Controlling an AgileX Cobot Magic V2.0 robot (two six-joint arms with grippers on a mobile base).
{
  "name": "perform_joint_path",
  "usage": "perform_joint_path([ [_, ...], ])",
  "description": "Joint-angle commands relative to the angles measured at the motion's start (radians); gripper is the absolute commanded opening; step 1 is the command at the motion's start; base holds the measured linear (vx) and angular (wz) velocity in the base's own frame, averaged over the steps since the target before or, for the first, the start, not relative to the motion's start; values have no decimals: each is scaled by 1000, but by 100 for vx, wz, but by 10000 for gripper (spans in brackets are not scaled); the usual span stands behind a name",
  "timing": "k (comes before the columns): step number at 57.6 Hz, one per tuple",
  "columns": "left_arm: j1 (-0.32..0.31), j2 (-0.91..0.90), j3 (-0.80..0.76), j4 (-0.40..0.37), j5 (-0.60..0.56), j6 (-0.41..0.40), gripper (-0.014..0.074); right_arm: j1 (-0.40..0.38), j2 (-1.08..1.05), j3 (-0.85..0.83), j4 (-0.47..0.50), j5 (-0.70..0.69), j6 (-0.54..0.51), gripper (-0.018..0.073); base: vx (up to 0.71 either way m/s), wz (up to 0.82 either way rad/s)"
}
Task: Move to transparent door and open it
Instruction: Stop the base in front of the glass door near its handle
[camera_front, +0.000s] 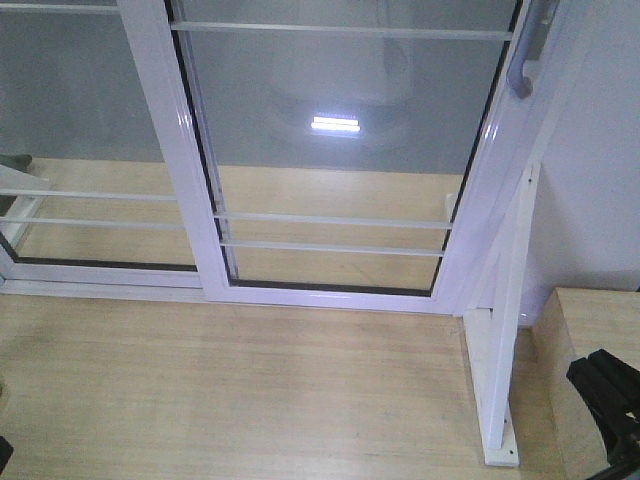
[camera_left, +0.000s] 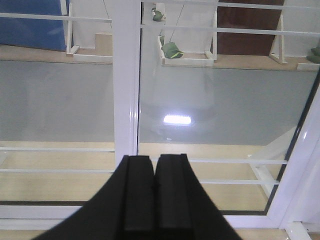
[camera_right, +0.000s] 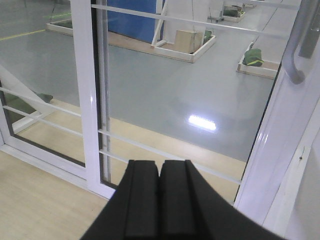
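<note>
Front view: the door (camera_front: 335, 170) stands ahead at the edge of the wooden floor (camera_front: 230, 390), with its grey handle (camera_front: 522, 62) on the right upright. Left wrist view: the left pincer (camera_left: 153, 162), pressed together, faces the glass without touching it. Right wrist view: the right pincer (camera_right: 161, 166), likewise pressed together, points at the door, with the handle up to its right.

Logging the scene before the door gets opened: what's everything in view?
White-framed clear-glass door: one, transparent, centre.
Curved pull handle: one, grey, door's right upright.
Handle-less white-framed glass panel: one, clear, left of the door.
Plank floor: one, light wood, in front.
Upright support bracket: one, white, right of the door.
Wooden box: one, light tan, far right.
Left gripper: one, black, shut, facing the glass.
Right gripper: one, black, shut, facing the glass.
</note>
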Motion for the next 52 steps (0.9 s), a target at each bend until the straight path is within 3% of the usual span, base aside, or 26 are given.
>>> perform_joint_path([
  [1,0,-13,23,-11,-80,-2,1,-1,16,14,0,-77,-3,0,37,3],
  [31,0,-13,23,-11,-80,-2,1,-1,16,14,0,-77,-3,0,31,-9],
  [52,-1,19,23,-11,-103,-2,0,-1,57,12,0,-104,-3,0,12,-5],
])
